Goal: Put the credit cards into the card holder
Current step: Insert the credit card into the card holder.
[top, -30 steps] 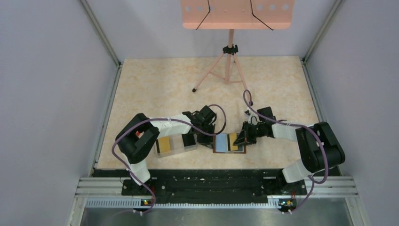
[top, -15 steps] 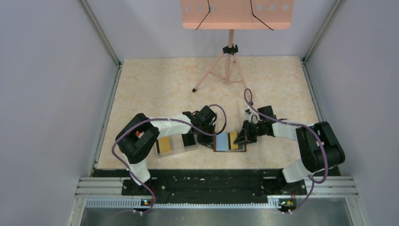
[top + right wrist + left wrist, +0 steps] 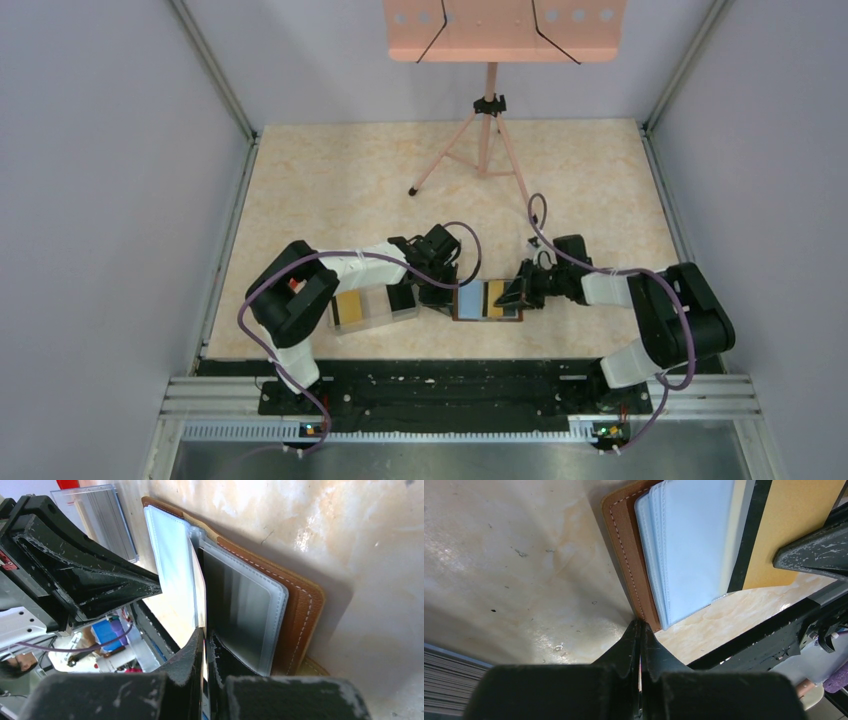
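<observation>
Since a moment ago the right arm (image 3: 610, 285) has moved only slightly, while the left arm (image 3: 340, 265) is keeping its place. Both are reaching over the pale marble-patterned table (image 3: 400, 180).

Just to the left of the left gripper (image 3: 640, 625), a clear rectangular plastic tray (image 3: 378, 305) is lying with another gold card (image 3: 348, 307) inside it. Between the two grippers, the brown leather folding card holder (image 3: 629, 555) is lying open, showing its pale blue-grey sleeves.

That left gripper is sitting fully closed, its tips touching the stitched leather edge; whether it is pinching the edge I cannot tell.

Opposite it, the right gripper (image 3: 204, 632) is pinching a thin yellow-gold credit card (image 3: 789, 530) between closed fingers. The card is reaching forward from the fingertips over the card holder's nearer half, against the sleeves.
</observation>
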`<state>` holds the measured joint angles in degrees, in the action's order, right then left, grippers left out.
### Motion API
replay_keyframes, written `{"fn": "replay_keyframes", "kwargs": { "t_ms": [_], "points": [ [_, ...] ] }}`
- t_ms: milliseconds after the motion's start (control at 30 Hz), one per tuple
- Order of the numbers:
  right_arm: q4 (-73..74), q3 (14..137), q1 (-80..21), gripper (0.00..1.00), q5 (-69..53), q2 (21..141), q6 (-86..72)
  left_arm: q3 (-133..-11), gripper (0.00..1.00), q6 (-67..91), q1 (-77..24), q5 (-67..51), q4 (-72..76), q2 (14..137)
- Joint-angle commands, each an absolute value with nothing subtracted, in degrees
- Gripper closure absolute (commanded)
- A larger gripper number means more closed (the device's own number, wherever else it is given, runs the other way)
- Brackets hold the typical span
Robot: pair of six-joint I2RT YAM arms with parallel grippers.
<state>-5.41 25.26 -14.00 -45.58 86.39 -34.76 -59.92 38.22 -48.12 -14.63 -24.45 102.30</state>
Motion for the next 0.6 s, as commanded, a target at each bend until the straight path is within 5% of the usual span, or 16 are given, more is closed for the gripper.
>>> {"fn": "replay_keyframes", "kwargs": {
  "t_ms": [0,567],
  "points": [
    [-9.41,23.52,-13.69,1.00,-43.17,84.07,-37.36,-60.32,1.00,38.65,-49.04,-15.30,-22.87,104.40],
    [-10.49,27.38,-20.87,1.00,-45.22,90.35,-40.27,-61.63,1.00,38.64,-49.22,-15.52,-23.15,104.69]
  ]
}}
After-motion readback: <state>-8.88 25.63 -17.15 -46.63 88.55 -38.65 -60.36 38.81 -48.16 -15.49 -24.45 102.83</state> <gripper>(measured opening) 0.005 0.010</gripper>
